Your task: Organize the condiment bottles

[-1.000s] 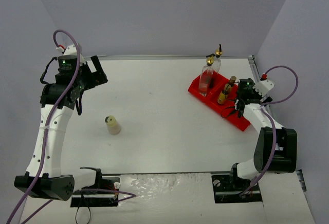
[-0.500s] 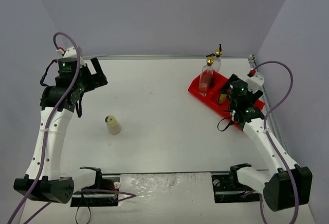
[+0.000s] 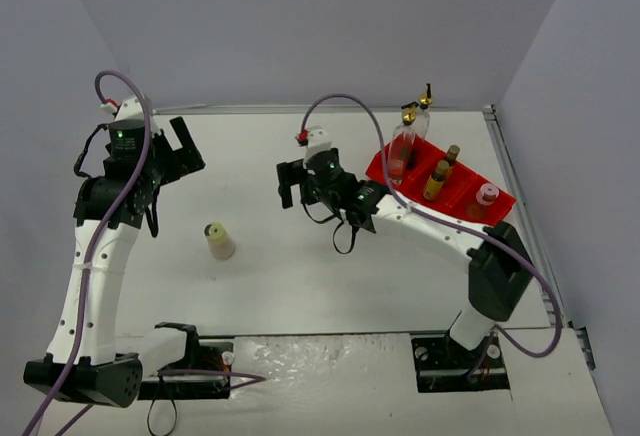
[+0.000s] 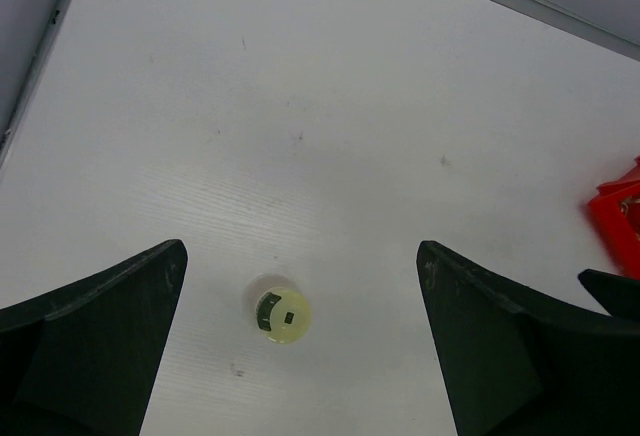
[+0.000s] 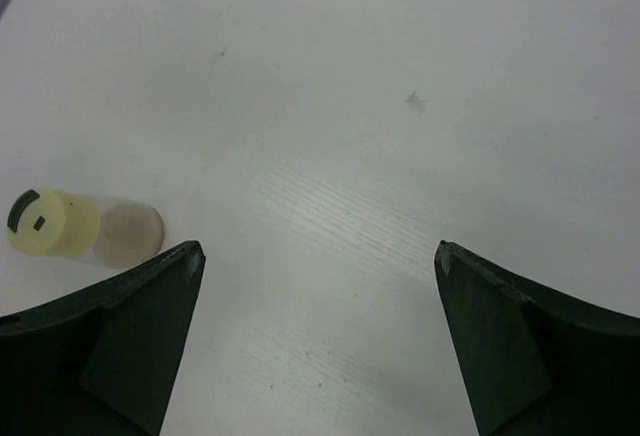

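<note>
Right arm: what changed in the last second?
It swung left from the tray to mid-table, toward the cream bottle; the right tool is open and empty. A pink bottle now shows in the tray's right end. Left tool, cream bottle and other bottles barely moved.

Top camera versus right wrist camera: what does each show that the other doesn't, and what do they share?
Only the top view: the red tray holding two tall clear bottles, two amber bottles and the pink bottle, plus the left gripper, open. Only the right wrist view: the dark marks on the cap of the cream bottle, seen close. Both: the cream bottle alone on the table, apart from the tray, and the right gripper, open and empty.
</note>
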`<action>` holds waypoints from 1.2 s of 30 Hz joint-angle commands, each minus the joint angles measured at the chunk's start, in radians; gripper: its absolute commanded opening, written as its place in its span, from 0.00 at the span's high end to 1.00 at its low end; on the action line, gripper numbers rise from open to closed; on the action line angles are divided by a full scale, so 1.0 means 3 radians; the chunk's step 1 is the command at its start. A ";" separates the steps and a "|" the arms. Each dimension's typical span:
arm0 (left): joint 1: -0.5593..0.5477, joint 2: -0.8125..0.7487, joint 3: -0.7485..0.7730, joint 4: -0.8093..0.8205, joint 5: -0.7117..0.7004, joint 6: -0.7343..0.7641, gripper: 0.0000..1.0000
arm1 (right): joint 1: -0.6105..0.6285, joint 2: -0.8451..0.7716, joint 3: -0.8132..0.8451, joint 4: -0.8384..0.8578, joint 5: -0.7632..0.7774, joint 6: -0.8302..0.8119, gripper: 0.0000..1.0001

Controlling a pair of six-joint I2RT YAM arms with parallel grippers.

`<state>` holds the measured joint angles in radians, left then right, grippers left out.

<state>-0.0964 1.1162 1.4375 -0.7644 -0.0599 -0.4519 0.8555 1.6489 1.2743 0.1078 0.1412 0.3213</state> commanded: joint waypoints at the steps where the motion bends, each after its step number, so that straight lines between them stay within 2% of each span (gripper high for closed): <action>1: 0.0047 -0.0090 0.0292 -0.0097 -0.0407 -0.0054 0.03 | 0.0164 0.0404 0.0470 0.0441 -0.0431 -0.0223 0.04; 7: 0.0101 -0.0129 0.0313 -0.0067 -0.0463 -0.0094 0.03 | 0.0379 0.0875 0.0846 0.0583 -0.0675 -0.0333 0.04; 20: 0.0195 -0.0071 0.0374 -0.0030 -0.0400 -0.0095 0.03 | 0.0662 0.1187 0.1329 0.0530 -0.0786 -0.0326 0.03; 27: 0.0283 -0.0167 0.0396 -0.0024 -0.0544 -0.0199 0.03 | 0.0740 0.1396 0.1509 0.0535 -0.0859 -0.0358 0.04; 36: 0.0306 -0.0195 0.0472 -0.0060 -0.0435 -0.0247 0.03 | 0.0779 0.1765 0.1887 0.0445 -0.0850 -0.0483 0.04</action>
<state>-0.0116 1.0881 1.5340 -0.8188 -0.1919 -0.5073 1.0817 2.1684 1.7511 0.2066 -0.1097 0.2088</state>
